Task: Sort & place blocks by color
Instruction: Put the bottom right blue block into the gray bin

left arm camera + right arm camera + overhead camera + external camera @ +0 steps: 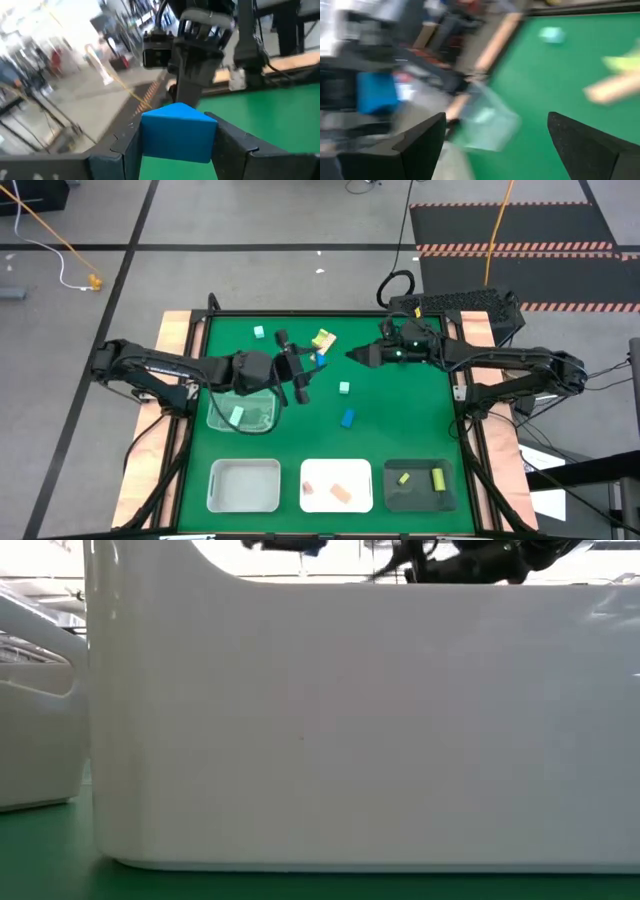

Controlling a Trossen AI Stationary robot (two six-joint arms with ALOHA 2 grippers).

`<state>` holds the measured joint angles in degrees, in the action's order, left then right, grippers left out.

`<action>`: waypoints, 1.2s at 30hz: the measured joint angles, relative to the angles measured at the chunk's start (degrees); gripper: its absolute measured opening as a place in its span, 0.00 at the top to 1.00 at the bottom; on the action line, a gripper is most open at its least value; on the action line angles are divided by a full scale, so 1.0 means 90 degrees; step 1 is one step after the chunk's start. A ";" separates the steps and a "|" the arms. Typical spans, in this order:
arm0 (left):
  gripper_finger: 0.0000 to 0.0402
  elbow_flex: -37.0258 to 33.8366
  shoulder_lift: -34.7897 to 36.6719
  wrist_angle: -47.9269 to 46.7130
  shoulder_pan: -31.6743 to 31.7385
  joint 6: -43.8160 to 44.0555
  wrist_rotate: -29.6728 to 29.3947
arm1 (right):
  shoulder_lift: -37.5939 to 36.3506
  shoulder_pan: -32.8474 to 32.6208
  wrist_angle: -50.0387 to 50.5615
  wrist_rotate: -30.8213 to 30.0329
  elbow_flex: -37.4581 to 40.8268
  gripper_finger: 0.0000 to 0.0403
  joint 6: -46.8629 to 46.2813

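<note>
My left gripper [312,363] is over the mat's middle, shut on a blue block [177,132]. My right gripper [350,356] faces it from the right, open and holding nothing [495,145]. Loose on the mat lie a mint block [259,332], a yellow-green block [323,338] on a tan bar, another mint block [344,388] and a blue block [347,418]. A clear tray [262,420] holds one mint block [236,415]. My left gripper pinches the blue block [319,360] between its two fingers [125,150], one on each side face. The fingers come level from the table's left, pointing right. The block is lifted clear of the mat, and one corner points forward beyond the fingers.
Along the near edge stand a pale tray [243,485], a white tray [336,470] with tan blocks and a dark tray [420,498] with two yellow-green blocks. A white tray wall [350,730] fills the low view. The two grippers are close together.
</note>
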<state>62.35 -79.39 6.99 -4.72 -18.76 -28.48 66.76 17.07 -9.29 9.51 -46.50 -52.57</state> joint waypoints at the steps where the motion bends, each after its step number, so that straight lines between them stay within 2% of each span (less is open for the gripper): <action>1: 0.56 0.0000 0.0133 -0.0454 -0.0053 0.0312 -0.0035 | -0.0037 0.0020 0.0366 -0.0221 0.0000 0.17 0.0081; 5: 0.56 0.0005 0.0522 -0.2079 -0.0217 0.2047 -0.0057 | -0.0084 0.0030 0.1789 -0.1165 0.0000 0.19 0.0339; 10: 0.56 0.0000 0.0912 -0.4295 -0.0421 0.4154 0.0278 | -0.0087 0.0061 0.2860 -0.1252 0.0000 0.22 0.0521; 14: 0.56 -0.0001 0.1068 -0.5487 -0.0642 0.5425 0.1125 | -0.0087 0.0061 0.3646 -0.1412 0.0000 0.22 0.1099; 20: 0.56 -0.0002 0.1090 -0.6609 -0.1147 0.6470 0.2863 | -0.0085 0.0064 0.4357 -0.1415 0.0000 0.22 0.2708; 25: 0.54 -0.0002 0.1090 -0.6696 -0.1758 0.7590 0.3638 | -0.0085 0.0062 0.4499 -0.1574 0.0000 0.22 0.3722; 36: 0.55 -0.0002 0.0628 -0.5303 -0.3422 1.1175 0.3680 | -0.0085 0.0064 0.5960 -0.2927 0.0000 0.22 0.3592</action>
<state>62.33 -73.74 -40.74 -35.51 81.81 4.64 66.00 17.65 44.35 -16.83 -46.50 -20.24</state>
